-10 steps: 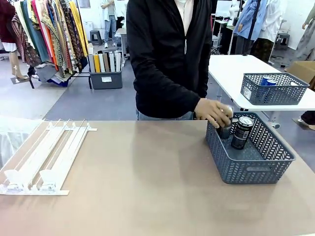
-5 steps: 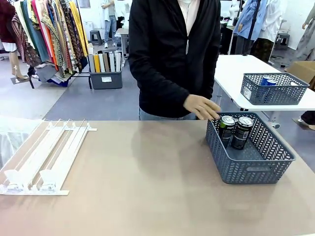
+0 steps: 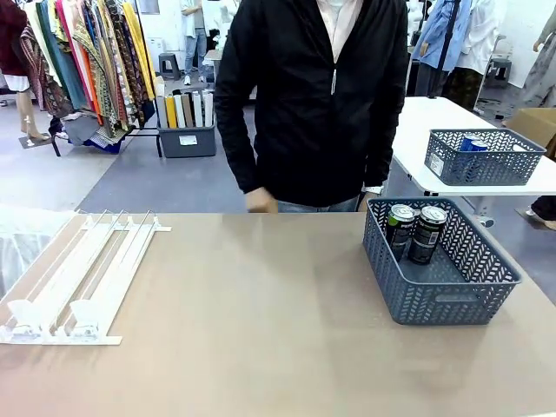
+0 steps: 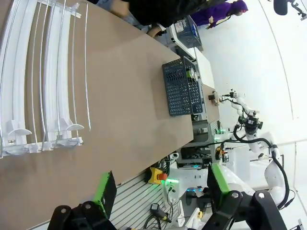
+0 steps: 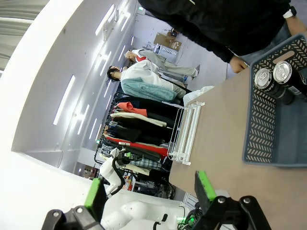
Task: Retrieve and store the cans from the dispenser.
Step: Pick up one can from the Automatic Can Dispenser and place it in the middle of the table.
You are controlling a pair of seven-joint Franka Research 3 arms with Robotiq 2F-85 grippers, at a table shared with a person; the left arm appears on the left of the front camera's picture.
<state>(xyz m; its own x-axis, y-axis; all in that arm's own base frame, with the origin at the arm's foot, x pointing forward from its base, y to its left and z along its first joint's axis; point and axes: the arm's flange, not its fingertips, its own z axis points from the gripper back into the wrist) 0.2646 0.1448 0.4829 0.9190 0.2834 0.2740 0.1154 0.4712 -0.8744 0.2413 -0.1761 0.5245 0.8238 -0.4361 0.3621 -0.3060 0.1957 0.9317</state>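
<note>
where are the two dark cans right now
In the front view the two dark cans stand upright side by side in the far-left corner of the grey basket, on the table's right side.

The tan desk stood in a bright room with a grey floor. At the far left hung a rack of colourful clothes, and beside it sat a grey bin of upright folders. To the right stood a white table. Long ceiling light strips ran along a white wall.
</note>
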